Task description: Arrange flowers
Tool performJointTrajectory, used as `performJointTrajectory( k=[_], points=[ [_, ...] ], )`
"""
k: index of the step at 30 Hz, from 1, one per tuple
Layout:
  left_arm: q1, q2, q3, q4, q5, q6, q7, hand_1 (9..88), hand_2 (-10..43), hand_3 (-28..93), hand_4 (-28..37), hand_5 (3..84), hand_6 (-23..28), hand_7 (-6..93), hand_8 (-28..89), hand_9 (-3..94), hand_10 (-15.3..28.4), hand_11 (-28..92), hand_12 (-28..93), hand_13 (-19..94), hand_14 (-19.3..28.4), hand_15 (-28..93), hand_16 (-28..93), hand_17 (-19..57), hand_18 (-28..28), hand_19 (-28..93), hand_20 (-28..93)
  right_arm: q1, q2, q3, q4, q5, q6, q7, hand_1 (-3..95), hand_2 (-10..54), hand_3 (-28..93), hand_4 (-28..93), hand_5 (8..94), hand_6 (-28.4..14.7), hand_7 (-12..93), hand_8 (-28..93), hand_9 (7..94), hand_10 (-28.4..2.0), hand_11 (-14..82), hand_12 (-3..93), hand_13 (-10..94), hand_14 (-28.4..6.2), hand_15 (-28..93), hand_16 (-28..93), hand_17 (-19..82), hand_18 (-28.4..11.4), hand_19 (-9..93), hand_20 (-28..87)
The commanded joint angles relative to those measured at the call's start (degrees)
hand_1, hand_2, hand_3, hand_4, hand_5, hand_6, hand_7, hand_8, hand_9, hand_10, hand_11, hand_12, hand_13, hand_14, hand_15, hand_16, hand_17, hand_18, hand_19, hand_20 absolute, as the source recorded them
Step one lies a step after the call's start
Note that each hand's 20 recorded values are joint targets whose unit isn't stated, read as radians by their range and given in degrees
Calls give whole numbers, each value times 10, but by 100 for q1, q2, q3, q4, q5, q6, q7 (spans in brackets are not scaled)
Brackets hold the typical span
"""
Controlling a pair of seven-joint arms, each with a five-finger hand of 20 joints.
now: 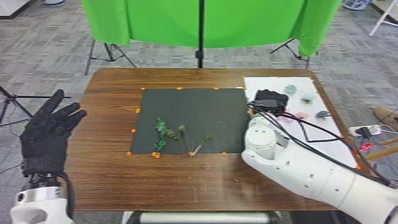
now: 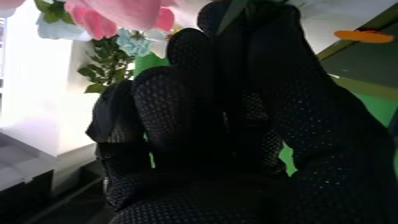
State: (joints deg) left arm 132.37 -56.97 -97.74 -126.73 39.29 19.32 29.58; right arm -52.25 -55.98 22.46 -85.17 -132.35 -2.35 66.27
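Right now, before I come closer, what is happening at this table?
A robot is at work arranging flowers. Its right hand is over the white sheet, close to pink flowers; whether it holds a stem, I cannot tell. Green sprigs lie on the dark mat. The left hand is open beside the table, holding nothing.

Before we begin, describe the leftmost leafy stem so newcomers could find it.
On the brown table, find the dark mat. Near its left edge lies the leafy stem, green almost end to end; its neighbours to the right show thin bare stalks.
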Motion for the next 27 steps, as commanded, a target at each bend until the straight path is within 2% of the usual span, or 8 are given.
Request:
performJointTrajectory(
  k=[1, 5, 8, 14, 19, 21, 22, 27],
  points=[
    [136, -56, -11, -6, -10, 13, -18, 209, 96, 756, -283, 350, 76, 99, -74, 339, 193, 297, 147, 226, 243, 559, -62, -95, 207, 444, 303, -168, 299, 205, -305, -124, 919, -81, 608, -95, 644, -283, 906, -26, 155, 13, 617, -154, 506, 301, 589, -129, 849, 165, 338, -269, 915, 289],
    [143, -49, -5, -6, -12, 12, 19, 208, 97, 756, -283, 350, 76, 99, -74, 339, 192, 297, 147, 226, 243, 560, -62, -95, 207, 444, 303, -77, 382, 194, -327, -252, 1257, -103, 614, -95, 676, -283, 906, -55, 176, 46, 583, -161, 509, 288, 551, -114, 846, 194, 324, -257, 922, 287],
    [172, 11, 34, -11, -77, 63, 112, 208, 97, 755, -283, 350, 77, 100, -74, 340, 193, 297, 146, 227, 243, 561, -63, -96, 208, 444, 302, 18, 466, 138, -398, -322, 1458, -91, 616, -95, 693, -283, 907, -71, 182, 75, 570, -164, 511, 280, 533, -102, 845, 197, 322, -243, 929, 318],
    [273, 122, 15, -36, -154, 178, 295, 208, 96, 756, -283, 350, 77, 100, -75, 340, 193, 297, 146, 226, 243, 561, -63, -95, 207, 444, 302, -17, 731, 271, -1019, -405, 1623, -70, 606, -95, 724, -283, 908, -79, 185, 104, 568, -170, 509, 275, 525, -98, 844, 193, 324, -237, 932, 350],
    [279, 133, -22, -25, -165, 158, 287, 208, 96, 756, -283, 349, 76, 100, -75, 340, 192, 296, 146, 227, 244, 561, -63, -95, 207, 445, 301, -165, 885, 365, -1589, -385, 1454, -152, 600, -95, 744, -283, 915, -86, 180, 115, 575, -181, 501, 276, 526, -107, 843, 192, 322, -238, 932, 366],
    [300, 152, -8, -27, -179, 148, 308, 209, 96, 757, -283, 349, 77, 100, -75, 340, 193, 297, 146, 228, 243, 560, -64, -95, 207, 445, 302, -150, 868, 292, -1602, -350, 1751, -106, 603, -95, 747, -283, 917, -86, 180, 121, 585, -182, 495, 276, 535, -105, 847, 193, 324, -236, 932, 381],
    [274, 128, -9, -25, -140, 122, 237, 209, 96, 756, -283, 349, 76, 100, -75, 340, 193, 297, 146, 227, 243, 561, -64, -95, 207, 445, 302, -138, 896, 222, -1629, -401, 1786, -48, 605, -95, 748, -283, 919, -88, 181, 123, 588, -184, 493, 277, 538, -104, 850, 193, 328, -236, 932, 392],
    [334, 150, -15, -33, -148, 136, 266, 209, 96, 756, -283, 348, 76, 99, -74, 340, 193, 297, 146, 228, 242, 562, -63, -95, 207, 446, 302, -530, 890, 459, -2197, -524, 1741, -163, 597, -95, 770, -283, 922, -88, 181, 132, 597, -185, 489, 282, 544, -104, 854, 195, 335, -238, 932, 420]
  ],
)
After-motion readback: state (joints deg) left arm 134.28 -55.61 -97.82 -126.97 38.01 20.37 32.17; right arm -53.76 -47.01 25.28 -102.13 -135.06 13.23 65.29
